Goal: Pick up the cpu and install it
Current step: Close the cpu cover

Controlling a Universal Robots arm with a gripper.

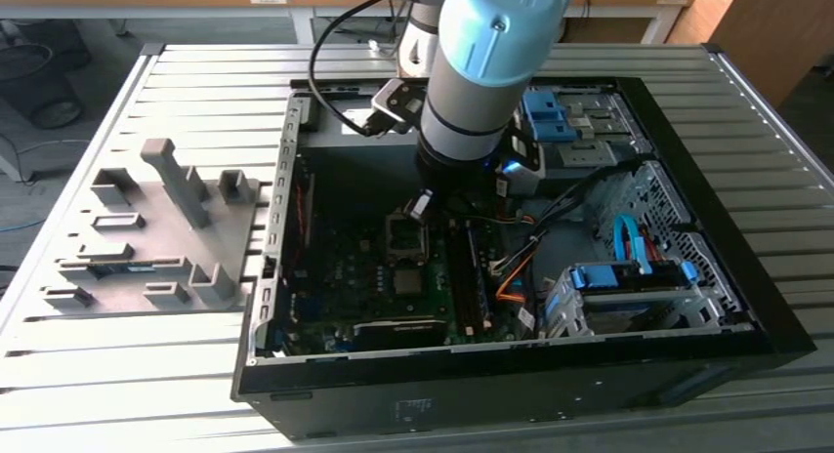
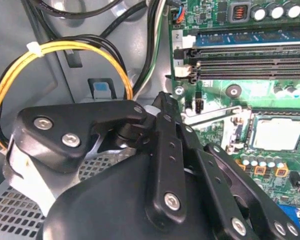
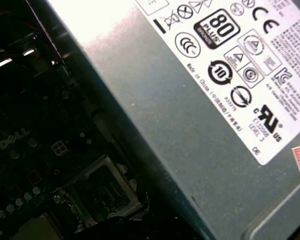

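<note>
A: In the exterior view, what do you see?

B: A big black computer box [image 1: 729, 277] lies open on the grey striped metal counter [image 1: 195, 92]. Inside it is a flat green board [image 1: 378, 287]. The small square cpu with the shiny grey top [image 1: 408, 280] sits near the middle of that board. The black claw [image 1: 420, 207] hangs just above the board, near the cpu but not touching it.

A: Is the claw apart or together?

B: It is together.

A: And the second wrist view?

B: It shows the claw [image 2: 160, 165] from behind, over the edge of the board. The cpu [image 2: 275, 132] lies flat in a square metal frame on the board. That frame is hard to see in the exterior view.

A: And the first wrist view?

B: A big grey metal box with a white sticker [image 3: 200, 130] stands right beside the board. The board looks very dark here, and I cannot pick out the cpu.

A: How would the cpu feel?

B: I think it is light, stiff and flat, with a slippery top. The underside could get hurt easily. I would hold it gently by two opposite edges.
</note>
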